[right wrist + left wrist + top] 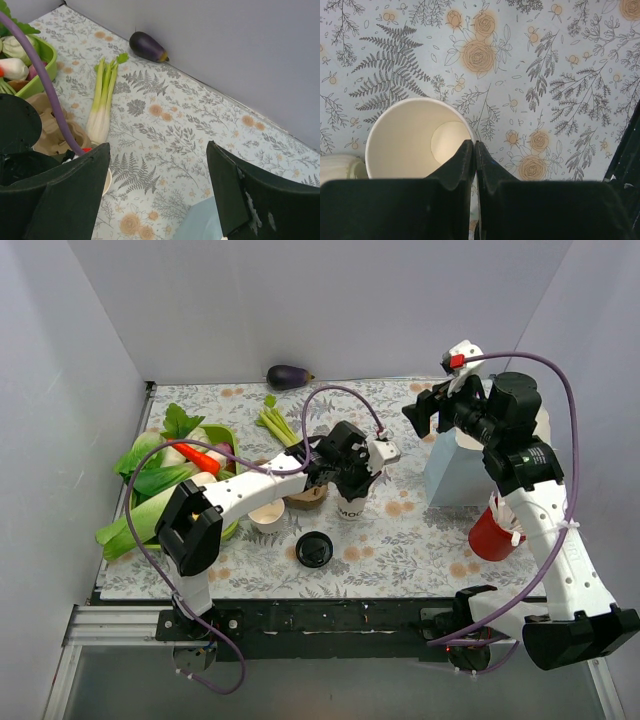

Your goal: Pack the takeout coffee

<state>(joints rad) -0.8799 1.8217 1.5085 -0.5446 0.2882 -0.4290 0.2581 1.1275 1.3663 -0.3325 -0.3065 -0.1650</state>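
White paper takeout coffee cup (pixel 350 510), dark print, stands under left gripper (pixel 475 146), jaws shut on its rim. Brown cardboard tray (pixel 303 498) beside; lidless white paper cup (pixel 267 515), loose black round lid (pixel 314 550) near. Right gripper (pixel 157 192) jaws open.

high overview, two close wrist views

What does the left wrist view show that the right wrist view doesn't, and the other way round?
Only the left wrist view: a lidless white paper cup seen from above, empty inside, its rim pinched in the left gripper.

Only the right wrist view: the eggplant against the back wall, the celery lying on the cloth, a corner of the green basket and the open right gripper.

Both share the floral tablecloth.
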